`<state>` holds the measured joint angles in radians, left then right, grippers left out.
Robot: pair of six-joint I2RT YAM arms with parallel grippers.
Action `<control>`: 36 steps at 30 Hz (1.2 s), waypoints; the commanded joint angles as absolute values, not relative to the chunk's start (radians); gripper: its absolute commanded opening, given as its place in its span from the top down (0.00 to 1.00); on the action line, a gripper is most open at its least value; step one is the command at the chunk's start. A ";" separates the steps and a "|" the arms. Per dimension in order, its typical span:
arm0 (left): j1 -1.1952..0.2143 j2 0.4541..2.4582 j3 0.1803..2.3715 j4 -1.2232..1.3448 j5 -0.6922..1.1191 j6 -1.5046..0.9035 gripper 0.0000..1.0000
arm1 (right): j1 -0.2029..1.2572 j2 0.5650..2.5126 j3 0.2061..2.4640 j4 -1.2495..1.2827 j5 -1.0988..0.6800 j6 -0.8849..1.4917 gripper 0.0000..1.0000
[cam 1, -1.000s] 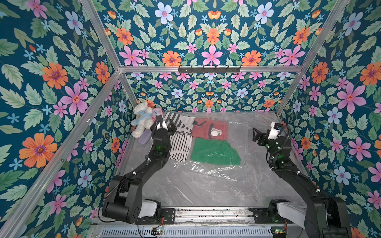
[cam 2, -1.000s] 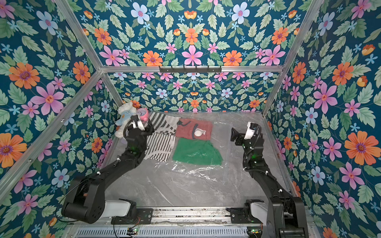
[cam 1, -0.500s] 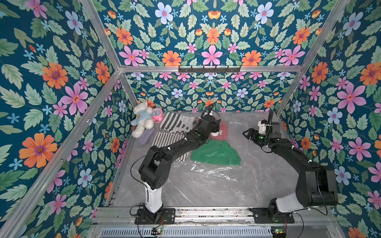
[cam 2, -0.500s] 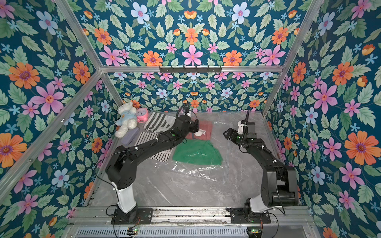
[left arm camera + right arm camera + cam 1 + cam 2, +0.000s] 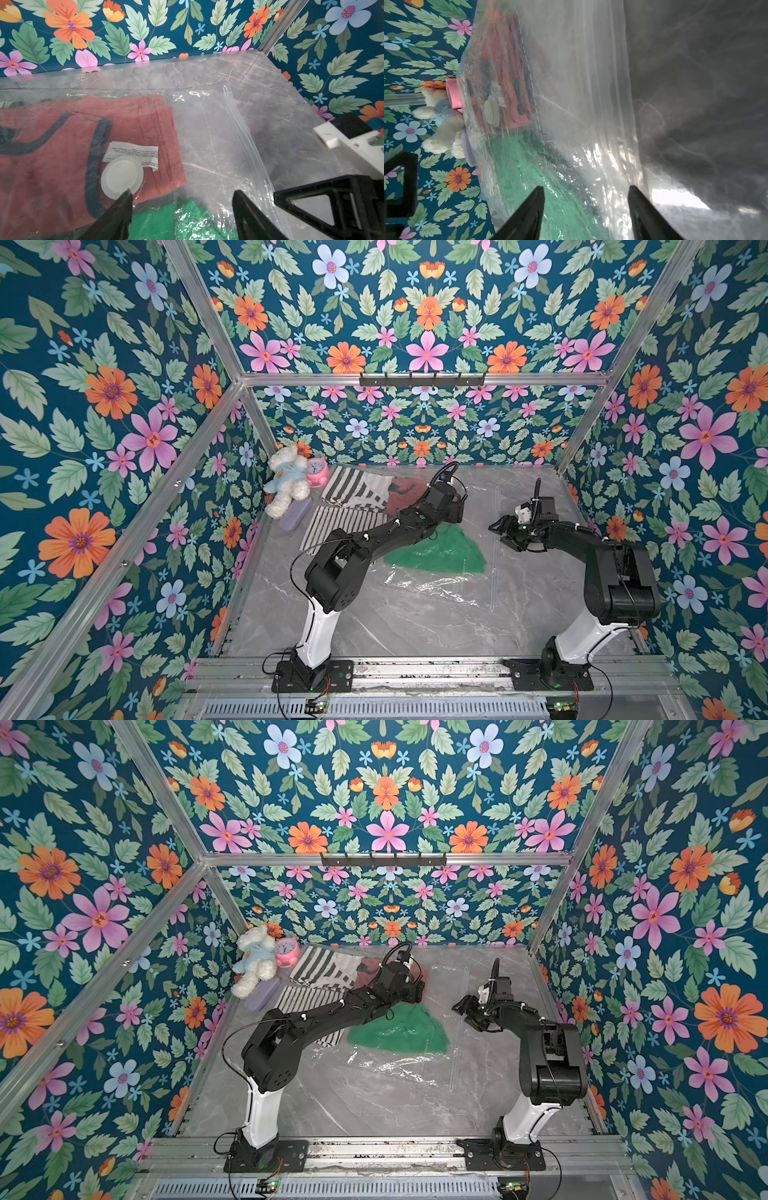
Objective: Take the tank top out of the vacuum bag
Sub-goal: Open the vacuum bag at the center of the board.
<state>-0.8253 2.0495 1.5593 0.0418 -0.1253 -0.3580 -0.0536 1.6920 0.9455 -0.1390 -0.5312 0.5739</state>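
The vacuum bag point(image 5: 436, 585) lies flat on the marble table, its zip-seal strip point(image 5: 494, 547) along its right edge. Inside it, a red tank top point(image 5: 52, 166) with dark trim lies under the white valve cap point(image 5: 121, 179). A green garment point(image 5: 440, 551) sits nearer me, and striped cloth point(image 5: 353, 493) lies to the left. My left gripper point(image 5: 182, 193) hovers open over the bag where red meets green, one fingertip beside the cap. My right gripper point(image 5: 586, 187) is open low by the seal strip point(image 5: 618, 104), with nothing between its fingers.
A white plush bear point(image 5: 286, 485), a pink alarm clock point(image 5: 318, 470) and a lilac case point(image 5: 295, 516) crowd the back left corner. A black hook rail point(image 5: 422, 379) hangs on the back wall. Floral walls close three sides.
My left arm has swung right from the striped cloth to over the tank top and valve cap. My right arm has reached in and down toward the seal strip, its jaws narrowing.
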 commanded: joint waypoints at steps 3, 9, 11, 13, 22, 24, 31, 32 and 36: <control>-0.838 2.070 1.583 0.025 -0.109 -0.339 0.22 | -0.054 1.699 0.932 -0.121 -0.526 0.575 0.37; -0.853 2.078 1.598 0.027 -0.102 -0.334 0.23 | -0.052 1.708 0.920 -0.066 -0.600 0.584 0.54; -0.858 2.078 1.598 0.033 -0.106 -0.327 0.23 | -0.051 1.690 0.911 -0.046 -0.601 0.587 0.56; -0.859 2.085 1.600 0.035 -0.105 -0.324 0.23 | -0.051 1.689 0.916 -0.054 -0.598 0.578 0.67; -0.890 2.074 1.604 0.058 -0.097 -0.284 0.23 | -0.048 1.596 0.911 -0.084 -0.618 0.613 0.81; -0.894 2.075 1.602 0.058 -0.109 -0.285 0.23 | -0.050 1.581 0.908 -0.132 -0.543 0.627 0.50; -0.894 2.075 1.574 0.075 -0.099 -0.290 0.23 | -0.092 1.683 0.880 -0.093 -0.576 0.628 0.34; -0.895 2.077 1.574 0.074 -0.101 -0.291 0.23 | -0.089 1.692 0.879 -0.079 -0.595 0.624 0.35; -0.896 2.071 1.564 0.074 -0.103 -0.290 0.23 | -0.077 1.692 0.868 -0.034 -0.635 0.621 0.48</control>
<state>-0.8948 2.0792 1.5692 0.0563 -0.0978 -0.3027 -0.0837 1.6943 0.8692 -0.0769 -0.5991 0.6243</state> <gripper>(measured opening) 0.774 0.533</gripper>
